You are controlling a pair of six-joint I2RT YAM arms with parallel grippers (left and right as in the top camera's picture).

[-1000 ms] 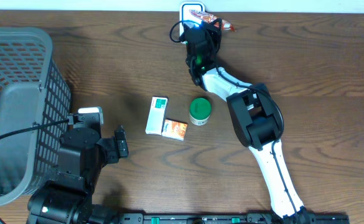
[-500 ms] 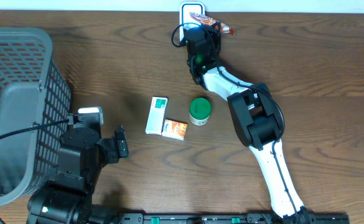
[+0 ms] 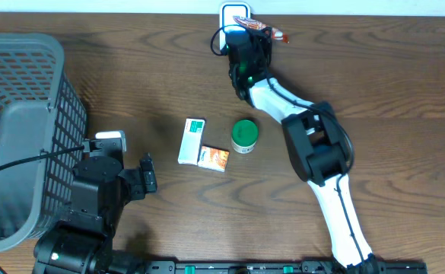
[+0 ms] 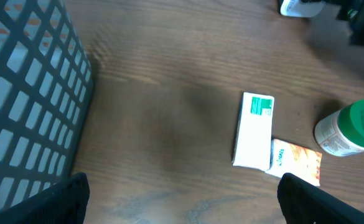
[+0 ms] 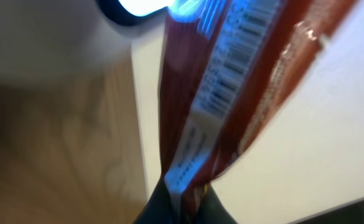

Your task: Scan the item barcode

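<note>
Dark wood table point(image 3: 405, 91), scanner point(image 3: 233, 11) at its 12 o'clock edge. Only the right wrist view shows the barcode point(image 5: 234, 59) on the red snack packet point(image 5: 250, 93), blurred, beside the blue glow. Outstretched right arm reaches to 12, right gripper point(image 5: 182, 202) pinched on the packet's end. At 7 o'clock the left gripper point(image 4: 182, 208) is spread wide, holding nothing. Overhead, the packet is mostly visible.

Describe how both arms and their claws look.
The left arm is bulky and black, a black cable trailing off it; the left claw is black. The right arm has white links, black joints and a green spot near the black right claw.
</note>
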